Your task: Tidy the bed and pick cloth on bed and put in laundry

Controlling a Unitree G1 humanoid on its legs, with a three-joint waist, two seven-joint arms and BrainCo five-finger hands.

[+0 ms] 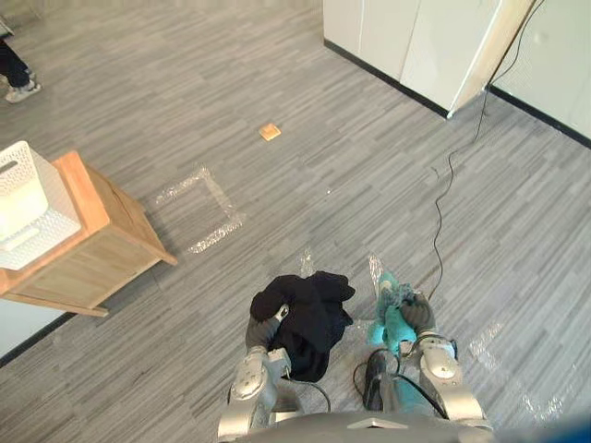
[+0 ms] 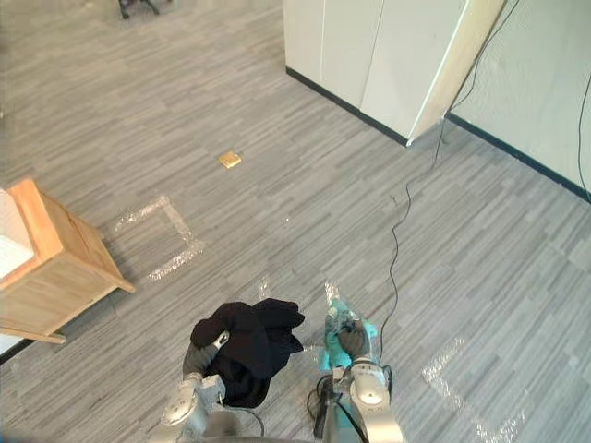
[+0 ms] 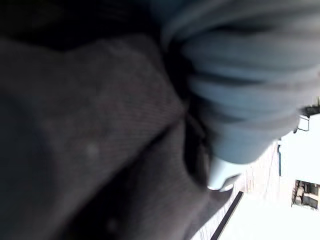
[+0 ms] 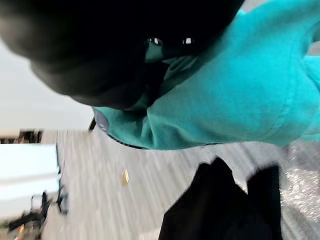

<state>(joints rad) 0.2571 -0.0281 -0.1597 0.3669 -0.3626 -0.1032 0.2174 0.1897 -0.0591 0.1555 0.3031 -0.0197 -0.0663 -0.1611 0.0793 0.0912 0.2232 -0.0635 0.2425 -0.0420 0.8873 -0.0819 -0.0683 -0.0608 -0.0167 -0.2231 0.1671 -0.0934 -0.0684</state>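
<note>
Slippage threatens at six o'clock: left hand [image 1: 264,330] pinches crumpled black cloth [image 1: 312,312], right hand [image 1: 417,316] carries teal cloth [image 1: 391,318], its grip unreadable; dangling folds may fall before white perforated plastic basket [image 1: 18,185] at nine o'clock.

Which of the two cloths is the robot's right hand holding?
The teal cloth, bunched in the right hand; the black cloth hangs from the left hand.

left hand [image 1: 262,329]: raised, forearm pointing forward | right hand [image 1: 417,314]: raised level beside it, apart
</note>
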